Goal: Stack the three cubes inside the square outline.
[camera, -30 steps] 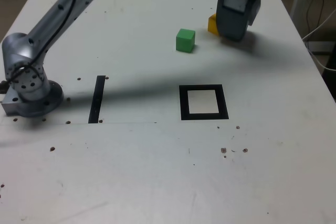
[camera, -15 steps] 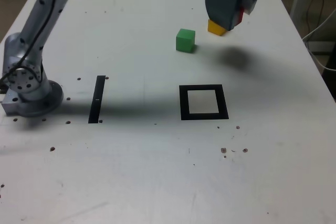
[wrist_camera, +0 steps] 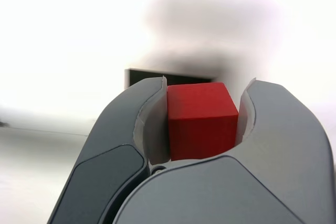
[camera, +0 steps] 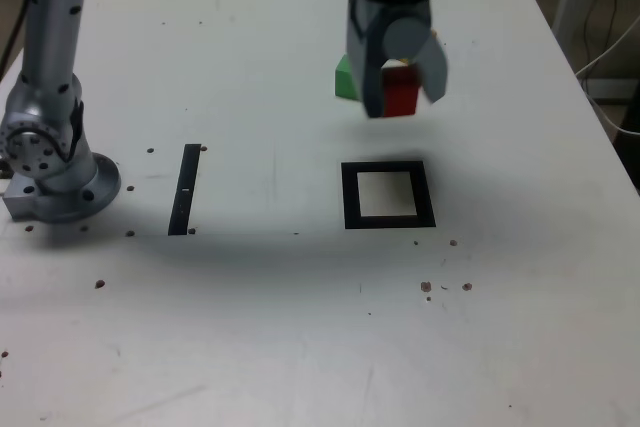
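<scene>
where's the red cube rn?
In the exterior view the red cube is held off the table in the gripper, right of the green cube and above-behind the square outline.

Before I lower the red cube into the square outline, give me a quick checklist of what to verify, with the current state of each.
1. Grasp: the end effector has the red cube between both jaws. Ok.
2. Target free: the square outline has nothing on its pale centre. Ok.
3. Alignment: in the exterior view the red cube hangs farther back than the outline, not over it. Not ok yet.
4. Neighbour clearance: the green cube sits just behind the end effector; contact cannot be told.
5. Yellow cube location: mostly hidden behind the gripper in the exterior view.
</scene>
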`<move>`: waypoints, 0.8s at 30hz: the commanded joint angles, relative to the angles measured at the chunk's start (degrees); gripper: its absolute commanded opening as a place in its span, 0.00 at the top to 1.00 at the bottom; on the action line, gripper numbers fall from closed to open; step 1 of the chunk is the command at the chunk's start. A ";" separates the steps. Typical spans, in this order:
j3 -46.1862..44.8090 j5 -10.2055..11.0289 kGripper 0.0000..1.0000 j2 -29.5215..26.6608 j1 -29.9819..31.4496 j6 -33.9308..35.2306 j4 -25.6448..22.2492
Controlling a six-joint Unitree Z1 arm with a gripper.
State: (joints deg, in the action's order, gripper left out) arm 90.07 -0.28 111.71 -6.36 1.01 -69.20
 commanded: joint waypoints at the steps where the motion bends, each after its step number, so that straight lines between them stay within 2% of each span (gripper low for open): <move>1: -2.38 0.06 0.78 -1.63 1.23 -0.77 0.40; 5: -6.62 0.40 0.78 -3.27 3.97 -1.18 2.86; 10: -10.14 1.07 0.78 -2.60 6.67 -1.15 7.69; 15: -12.74 0.24 0.78 -1.59 7.40 -1.10 12.27; 24: -13.53 -0.41 0.76 0.29 7.59 -0.65 13.37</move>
State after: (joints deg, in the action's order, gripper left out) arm 76.57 -0.60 111.39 1.14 0.18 -55.93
